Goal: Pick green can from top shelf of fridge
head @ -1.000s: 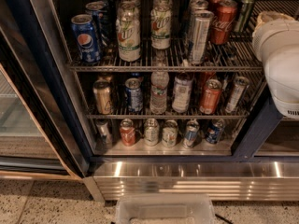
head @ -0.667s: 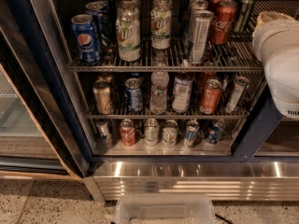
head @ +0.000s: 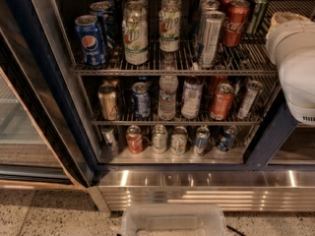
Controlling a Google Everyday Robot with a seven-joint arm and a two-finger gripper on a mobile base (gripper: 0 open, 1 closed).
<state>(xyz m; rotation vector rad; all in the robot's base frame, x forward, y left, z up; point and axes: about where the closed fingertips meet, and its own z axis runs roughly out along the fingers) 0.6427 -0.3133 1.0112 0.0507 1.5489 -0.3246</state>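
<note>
Slim dark green cans (head: 258,11) stood at right rear of silvery wire top shelf (head: 147,69) in dark-blue-framed fridge (head: 273,134), just right of red Coca-Cola can (head: 236,16). White gripper (head: 294,48) hung by shelf's right edge; grip state could not be told.

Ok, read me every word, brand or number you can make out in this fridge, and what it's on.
"Coca-Cola": red can, top shelf.
"7up", roughly: two pale cans, same shelf.
Pepsi globe, "pepsi" under it: blue can.
green cans and lower-rack labels: too blurred.
gripper, white, at the right edge beside the top shelf: no text.
</note>
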